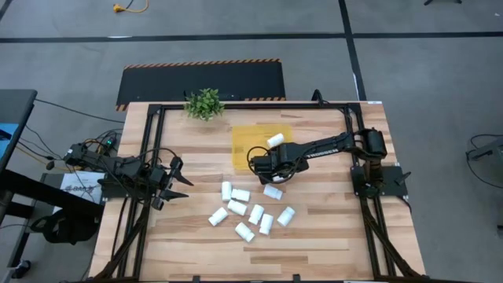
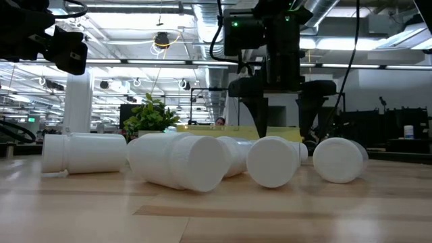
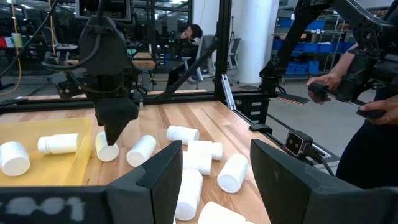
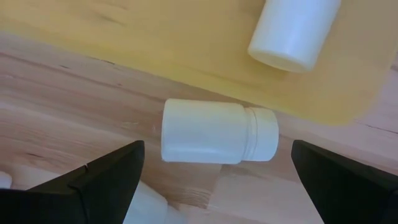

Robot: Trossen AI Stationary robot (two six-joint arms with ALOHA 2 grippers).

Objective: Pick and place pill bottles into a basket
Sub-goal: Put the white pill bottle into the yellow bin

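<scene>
Directly beneath the right gripper (image 4: 214,186), a pill bottle (image 4: 219,132) lies on its side on the bench (image 1: 330,228), just outside the near wall of the basket (image 1: 244,141). The right wrist view shows both dark fingers spread wide, one on each side of the bottle, with nothing held. The bottle's long axis runs from one finger toward the other, so closing as they stand would press on its cap and base; judged from this, a turn of the wrist to take it across the body may serve better. Its capped end points toward one finger and appears to lie close against the yellow edge. Just past the bottle, inside the basket, another bottle (image 4: 292,31) lies on the yellow floor, so the drop zone is only a short way forward of the gripper. The main heap of bottles (image 1: 247,212) lies on the opposite side of the gripper from the basket, a little apart. The left gripper (image 1: 174,182) waits near the bench's left edge, fingers spread and empty, well apart from every bottle; the right arm is clearly the nearer one for this pick.
</scene>
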